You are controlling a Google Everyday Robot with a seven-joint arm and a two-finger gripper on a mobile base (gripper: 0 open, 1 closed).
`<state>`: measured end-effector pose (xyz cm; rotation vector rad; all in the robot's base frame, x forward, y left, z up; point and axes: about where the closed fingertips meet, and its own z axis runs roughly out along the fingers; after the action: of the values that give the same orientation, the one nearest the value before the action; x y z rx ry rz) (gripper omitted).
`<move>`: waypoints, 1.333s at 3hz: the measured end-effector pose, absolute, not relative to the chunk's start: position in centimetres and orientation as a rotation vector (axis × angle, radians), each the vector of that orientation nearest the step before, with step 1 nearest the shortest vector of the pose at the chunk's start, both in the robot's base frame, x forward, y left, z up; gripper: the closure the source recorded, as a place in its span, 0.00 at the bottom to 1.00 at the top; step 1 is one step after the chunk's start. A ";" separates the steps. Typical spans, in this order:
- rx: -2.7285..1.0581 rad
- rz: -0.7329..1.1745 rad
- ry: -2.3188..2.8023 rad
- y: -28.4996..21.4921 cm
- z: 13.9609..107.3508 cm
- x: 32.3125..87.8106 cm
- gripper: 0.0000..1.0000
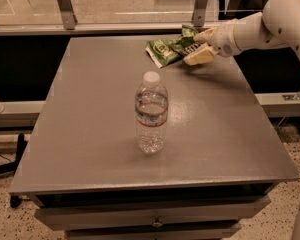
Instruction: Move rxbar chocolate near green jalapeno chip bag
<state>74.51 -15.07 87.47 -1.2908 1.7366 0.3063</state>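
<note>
The green jalapeno chip bag lies crumpled near the back edge of the grey table, just right of centre. My gripper reaches in from the right and sits right at the bag's right end. The rxbar chocolate, a small black bar with white lettering, shows between the gripper's pale fingers, held just above the table beside the bag. Most of the bar is hidden by the fingers.
A clear water bottle with a white cap stands upright mid-table, nearer the front. The table's back edge meets a metal rail and glass wall. A drawer front runs below the front edge.
</note>
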 end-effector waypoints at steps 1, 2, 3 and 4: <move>-1.278 0.322 1.725 -15.1 88.3 74.1 0.00; -1.239 0.320 1.718 -16.3 89.7 73.3 0.00; -1.209 0.307 1.698 -18.9 91.4 72.1 0.00; -1.212 0.324 1.644 -22.3 93.1 70.3 0.00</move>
<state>70.34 -22.29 93.11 -1.2123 1.6437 0.3242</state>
